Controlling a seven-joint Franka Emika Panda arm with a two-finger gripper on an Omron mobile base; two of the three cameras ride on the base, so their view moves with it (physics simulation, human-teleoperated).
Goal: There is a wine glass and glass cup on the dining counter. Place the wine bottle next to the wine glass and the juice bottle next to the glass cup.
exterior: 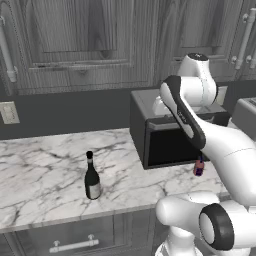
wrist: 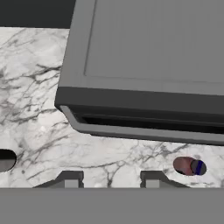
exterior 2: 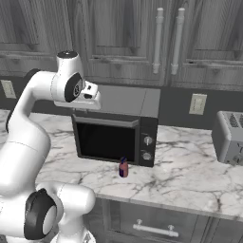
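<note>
Risk: my pincer (wrist: pixel 109 179) hangs high over the microwave (exterior 2: pixel 114 135), and both bottles stand low on the counter (exterior: pixel 45 165). If I drop straight down, I think I could bump the microwave's top or front lip.
Risk two: the juice bottle (exterior 2: pixel 123 167) is tiny and stands just in front of the microwave door, near the front edge of the counter. A clumsy push could tip it or roll it off that edge.
Risk three: the wine bottle (exterior: pixel 91 177) is tall and thin. A knock on its neck could topple it.
Risk four: I could mix them up. Wine goes by the stemmed glass, juice by the cup.
My arm: it goes up from my base, bends at the elbow, and reaches over the microwave. My hand points down at its top.
My pincer: empty. The two tips stand a little apart, with bare counter showing between them. I pinch nothing.
Wine bottle: upright on the counter, left of the microwave, near the front edge, well apart from the juice.
Juice bottle: upright, low and to the right in my hand camera.
Step, I guess: pick a bottle and come down to it.
</note>
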